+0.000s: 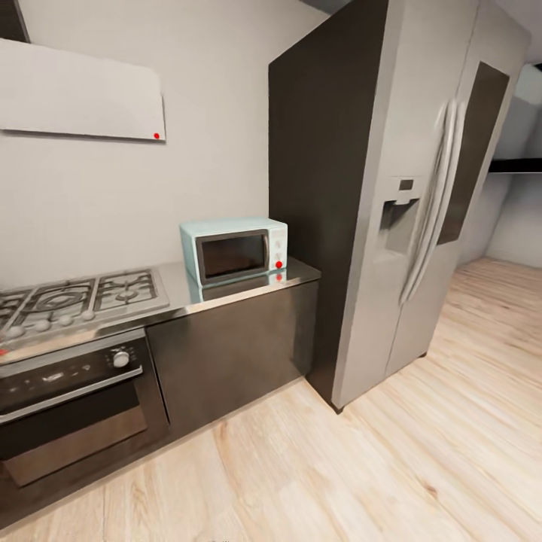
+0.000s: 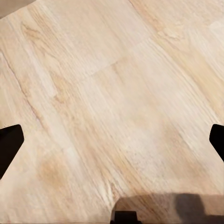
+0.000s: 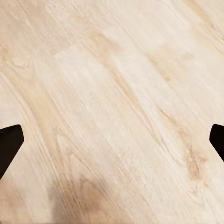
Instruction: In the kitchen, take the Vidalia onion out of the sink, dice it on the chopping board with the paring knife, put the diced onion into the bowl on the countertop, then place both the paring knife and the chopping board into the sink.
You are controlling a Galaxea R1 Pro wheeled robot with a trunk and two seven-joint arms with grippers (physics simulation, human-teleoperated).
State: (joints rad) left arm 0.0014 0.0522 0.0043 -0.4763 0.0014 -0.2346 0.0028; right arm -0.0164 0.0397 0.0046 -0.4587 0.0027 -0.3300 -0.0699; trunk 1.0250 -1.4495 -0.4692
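The robot is travelling through the kitchen with both arms hanging down, which is why each wrist camera is looking straight at the pale wood-plank floor (image 2: 116,84). The left gripper (image 2: 112,140) is spread wide, its dark fingertips (image 2: 8,144) sitting at opposite edges of the left wrist view with nothing between them. The right gripper (image 3: 112,140) is likewise released and empty over the planks. That suits a transit pose, I judge: nothing is being carried yet.

None of the task's things is appearing here; the sink and the onion must lie elsewhere in the room.

A pale blue microwave (image 1: 234,251) is standing at the right end of a steel counter (image 1: 297,275), close to its back edge. A gas hob (image 1: 75,301) is occupying the left end, above a dark oven (image 1: 71,391). Just beside the counter's right end, a tall steel refrigerator (image 1: 421,203) is rising. A grey wall (image 1: 150,196) is running behind.
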